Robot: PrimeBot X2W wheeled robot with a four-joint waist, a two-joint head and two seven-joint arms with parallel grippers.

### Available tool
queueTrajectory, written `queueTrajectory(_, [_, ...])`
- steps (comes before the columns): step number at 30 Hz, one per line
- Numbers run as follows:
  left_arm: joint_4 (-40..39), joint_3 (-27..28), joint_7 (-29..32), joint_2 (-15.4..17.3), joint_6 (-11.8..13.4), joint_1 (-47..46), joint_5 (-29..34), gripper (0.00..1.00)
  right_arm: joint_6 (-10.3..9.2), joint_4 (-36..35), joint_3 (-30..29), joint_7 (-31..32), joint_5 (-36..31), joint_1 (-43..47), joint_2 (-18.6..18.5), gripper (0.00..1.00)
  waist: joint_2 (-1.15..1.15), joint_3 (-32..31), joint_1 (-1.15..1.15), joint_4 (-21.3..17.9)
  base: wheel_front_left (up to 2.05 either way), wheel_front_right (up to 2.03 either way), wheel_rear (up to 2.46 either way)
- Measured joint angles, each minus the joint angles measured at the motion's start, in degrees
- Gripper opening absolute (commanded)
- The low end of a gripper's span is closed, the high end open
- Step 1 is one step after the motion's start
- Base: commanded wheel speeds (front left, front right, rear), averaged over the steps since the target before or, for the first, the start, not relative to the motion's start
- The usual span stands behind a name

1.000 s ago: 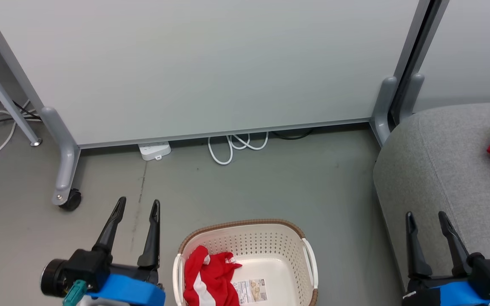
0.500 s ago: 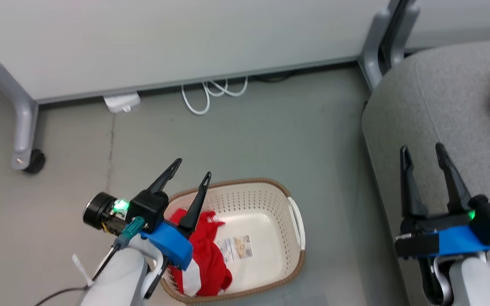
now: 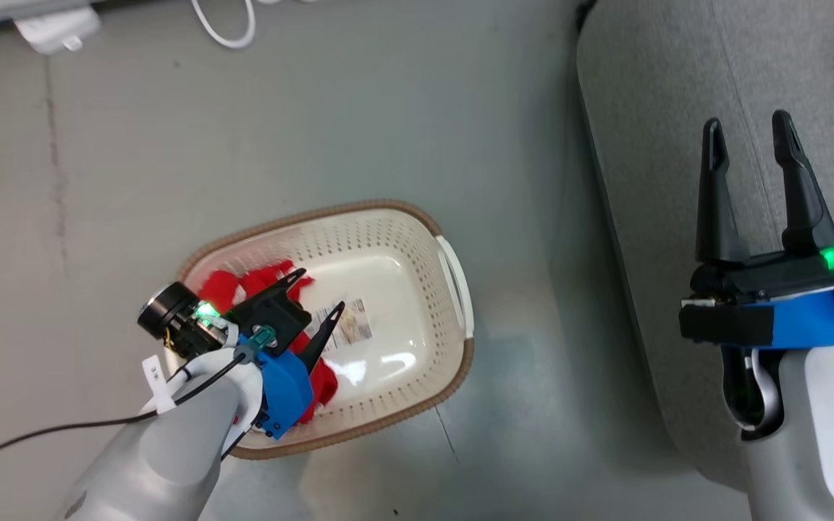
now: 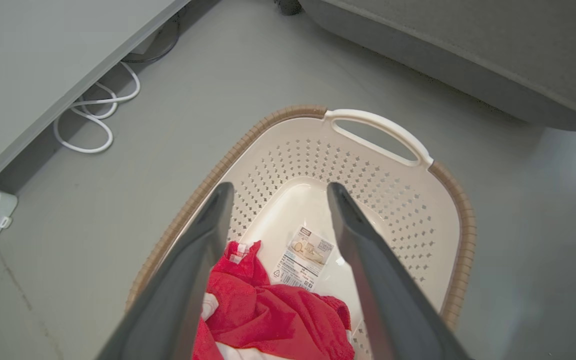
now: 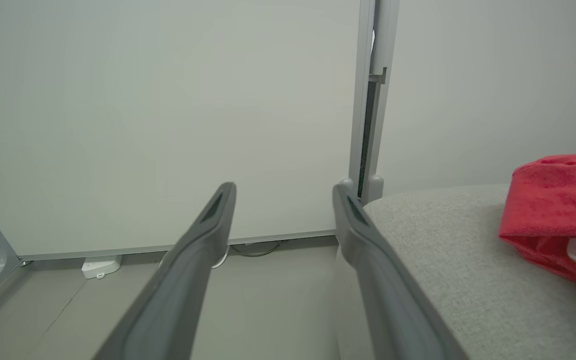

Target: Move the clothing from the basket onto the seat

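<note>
Both released: right gripper idle, left gripper over the red garment; I might snag the basket wall.

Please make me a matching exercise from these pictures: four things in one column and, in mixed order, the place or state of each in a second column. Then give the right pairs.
Things:
1 left pincer
2 right pincer
3 paper label
4 basket

Places or states:
A stands on the grey floor, beside the seat
B open, above the seat
C open, over the red clothing
D lies on the basket's inner bottom

Pairs: 1-C, 2-B, 3-D, 4-A
</note>
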Motion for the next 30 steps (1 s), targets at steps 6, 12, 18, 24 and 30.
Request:
queueTrajectory(6, [8.0,-9.3,0.7,0.3,0.0,-5.7,-1.2,1.00,0.00,-0.7,0.1,0.0,0.2,-3.0,0.2,1.00,0.00,6.4,0.00,-2.4,0.00,0.00,0.00])
queueTrajectory(12, [13.1,-17.7,3.1,0.9,0.0,-9.9,-3.2,1.00,0.00,-1.8,0.1,0.0,0.2,-5.6,0.6,1.00,0.00,11.8,0.00,-4.5,0.00,0.00,0.00])
queueTrajectory(18, [16.8,-24.0,7.9,1.7,0.0,-13.9,-5.2,1.00,0.00,-2.9,0.1,0.0,0.3,-7.5,1.1,1.00,0.00,16.6,0.00,-5.9,0.00,0.00,0.00])
queueTrajectory(24, [18.8,-28.5,14.7,3.1,0.0,-17.9,-6.0,1.00,0.00,-4.3,0.3,0.0,0.3,-10.0,1.6,1.00,0.00,22.0,-0.01,-7.0,0.00,0.00,0.00])
queueTrajectory(30, [19.6,-29.3,19.0,4.1,0.0,-20.1,-4.5,1.00,0.00,-5.0,0.5,0.0,0.3,-10.5,1.9,1.00,0.00,25.3,-0.01,-7.6,0.00,0.00,0.00])
